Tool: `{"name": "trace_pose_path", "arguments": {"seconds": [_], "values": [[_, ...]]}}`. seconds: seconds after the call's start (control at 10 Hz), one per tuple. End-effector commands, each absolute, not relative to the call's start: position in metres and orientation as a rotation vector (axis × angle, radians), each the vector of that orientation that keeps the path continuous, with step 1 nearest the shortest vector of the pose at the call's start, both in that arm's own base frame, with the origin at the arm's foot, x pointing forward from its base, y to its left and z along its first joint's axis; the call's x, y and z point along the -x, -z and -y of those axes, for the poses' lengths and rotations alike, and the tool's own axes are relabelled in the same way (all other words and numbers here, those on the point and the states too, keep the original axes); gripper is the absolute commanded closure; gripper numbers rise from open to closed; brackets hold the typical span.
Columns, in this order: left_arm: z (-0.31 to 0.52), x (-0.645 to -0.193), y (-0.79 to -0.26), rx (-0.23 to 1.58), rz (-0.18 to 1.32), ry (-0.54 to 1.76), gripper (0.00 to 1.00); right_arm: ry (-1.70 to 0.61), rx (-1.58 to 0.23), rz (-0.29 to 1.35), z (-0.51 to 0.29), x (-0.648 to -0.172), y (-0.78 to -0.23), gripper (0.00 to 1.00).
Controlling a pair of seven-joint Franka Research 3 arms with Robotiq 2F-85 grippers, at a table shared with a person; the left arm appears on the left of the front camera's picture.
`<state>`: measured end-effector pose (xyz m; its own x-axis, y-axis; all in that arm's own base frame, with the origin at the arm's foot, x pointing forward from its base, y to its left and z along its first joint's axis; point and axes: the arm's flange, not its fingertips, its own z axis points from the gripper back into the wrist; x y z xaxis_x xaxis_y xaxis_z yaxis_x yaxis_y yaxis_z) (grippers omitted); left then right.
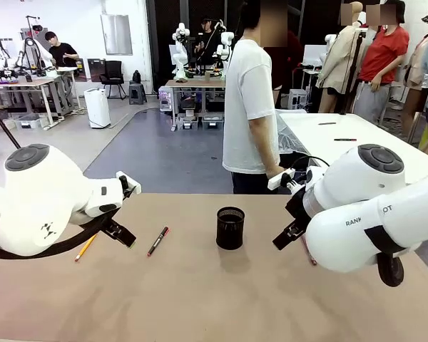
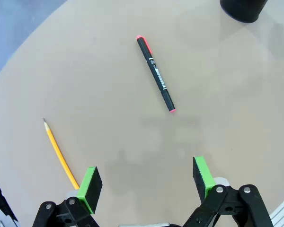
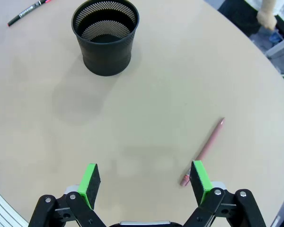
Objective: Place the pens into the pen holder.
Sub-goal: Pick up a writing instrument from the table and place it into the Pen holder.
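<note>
The left gripper (image 2: pixel 146 177) hangs with fingers spread above the pencil (image 2: pixel 57 150) and black pen (image 2: pixel 155 73), toward the tabletop's (image 1: pixel 200 299) left edge. The right gripper (image 3: pixel 144 175), spread too, hovers by the reddish pen (image 3: pixel 206 147). The mesh cup (image 1: pixel 230 228) stands mid-table.

We're looking at a matt, smooth tan table (image 3: pixel 146 104), a black wire-mesh pen holder (image 3: pixel 106 56) that looks like metal, a glossy plastic dark pen (image 2: pixel 155 73), a painted wooden pencil (image 2: pixel 59 151), plus a shiny white plastic left arm (image 1: pixel 43 203).
</note>
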<state>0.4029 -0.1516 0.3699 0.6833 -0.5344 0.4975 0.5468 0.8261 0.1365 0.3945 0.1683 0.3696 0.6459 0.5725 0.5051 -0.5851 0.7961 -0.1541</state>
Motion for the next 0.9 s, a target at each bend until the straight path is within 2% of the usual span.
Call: {"name": "trace_pose_path", "arguments": {"seconds": [0.0,0.8], "values": [[0.1515,-0.4029,-0.3701,0.024,0.551,0.606,0.0,-0.658,-0.024,0.567,-0.1682,-0.3945,-0.3699,0.0],[0.1515,-0.4029,-0.3701,0.024,0.551,0.606,0.0,-0.658,-0.024,0.567,-0.1682,-0.3945,-0.3699,0.0]]}}
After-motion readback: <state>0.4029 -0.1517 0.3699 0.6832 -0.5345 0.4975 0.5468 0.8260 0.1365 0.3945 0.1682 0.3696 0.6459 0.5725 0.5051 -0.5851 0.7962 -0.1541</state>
